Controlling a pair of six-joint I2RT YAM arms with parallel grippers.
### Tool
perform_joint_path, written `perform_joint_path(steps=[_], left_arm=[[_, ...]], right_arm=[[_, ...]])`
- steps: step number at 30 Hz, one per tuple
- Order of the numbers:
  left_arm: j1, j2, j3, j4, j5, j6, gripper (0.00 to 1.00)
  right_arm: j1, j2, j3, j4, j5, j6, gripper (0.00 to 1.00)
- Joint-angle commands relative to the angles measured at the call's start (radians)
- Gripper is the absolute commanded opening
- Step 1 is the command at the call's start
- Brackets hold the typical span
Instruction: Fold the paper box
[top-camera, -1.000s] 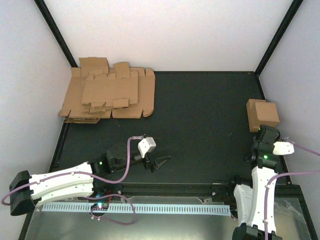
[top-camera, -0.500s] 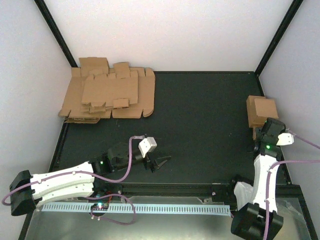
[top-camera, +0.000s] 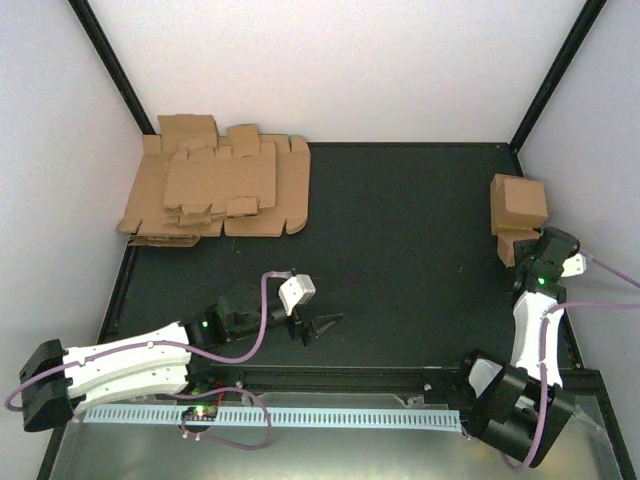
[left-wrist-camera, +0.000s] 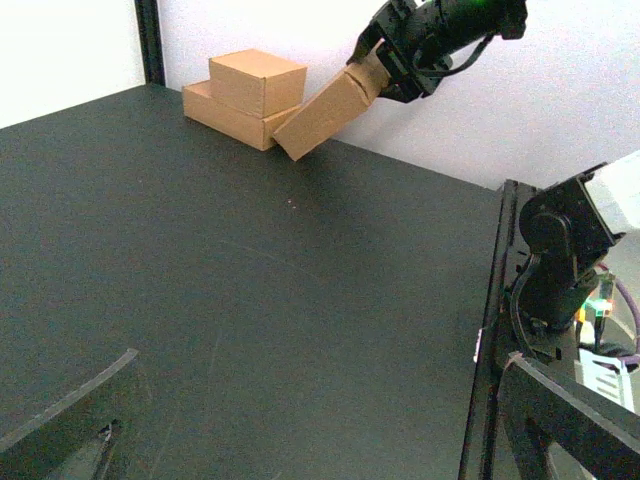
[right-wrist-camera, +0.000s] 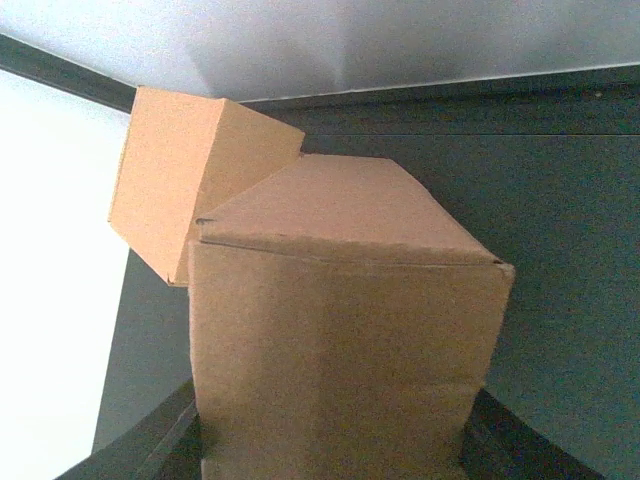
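Note:
The paper box (right-wrist-camera: 340, 330), folded and closed, fills the right wrist view with my right gripper (right-wrist-camera: 335, 445) shut on its sides. From the left wrist view the paper box (left-wrist-camera: 325, 112) hangs tilted from my right gripper (left-wrist-camera: 392, 62), its low corner at the table beside two stacked boxes. In the top view the paper box (top-camera: 513, 246) sits at the far right, just ahead of my right gripper (top-camera: 532, 260). Near the table's front centre my left gripper (top-camera: 322, 326) is open and holds nothing, as the left wrist view of that gripper (left-wrist-camera: 320, 400) confirms.
Two finished brown boxes (left-wrist-camera: 245, 100) are stacked by the right wall, the upper box (top-camera: 519, 202) just beyond the held one and showing again as a box (right-wrist-camera: 185, 185) behind it. A pile of flat cardboard blanks (top-camera: 215, 190) lies at the far left corner.
My right arm has swung toward the back wall and tipped the paper box down next to the stacked boxes. The left arm has stayed in place.

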Motion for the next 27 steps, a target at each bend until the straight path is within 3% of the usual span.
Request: perform_joint_path(steps=[1, 9, 15, 17, 20, 22, 27], left_arm=[[0.009, -0.018, 0.005, 0.011, 0.023, 0.005, 0.99], [0.012, -0.041, -0.002, -0.003, 0.024, 0.002, 0.99], [0.012, -0.052, -0.001, -0.009, 0.031, 0.000, 0.99], [0.012, -0.057, -0.003, -0.011, 0.031, -0.001, 0.99], [0.012, -0.064, -0.007, -0.016, 0.032, -0.001, 0.99], [0.012, -0.065, -0.007, -0.020, 0.034, -0.002, 0.99], [0.013, -0.063, -0.011, -0.013, 0.037, -0.003, 0.99]], right_arm=[[-0.018, 0.041, -0.021, 0.037, -0.060, -0.008, 0.29], [-0.077, 0.073, -0.073, 0.098, -0.130, 0.007, 0.30], [-0.110, 0.080, -0.141, 0.113, -0.121, 0.016, 0.40], [-0.111, 0.076, -0.157, 0.104, -0.102, 0.023, 0.50], [-0.111, 0.085, -0.157, 0.058, -0.062, 0.028, 0.85], [-0.111, 0.102, -0.139, 0.005, -0.040, 0.019, 0.98], [-0.112, 0.158, -0.098, -0.079, -0.026, -0.042, 0.99]])
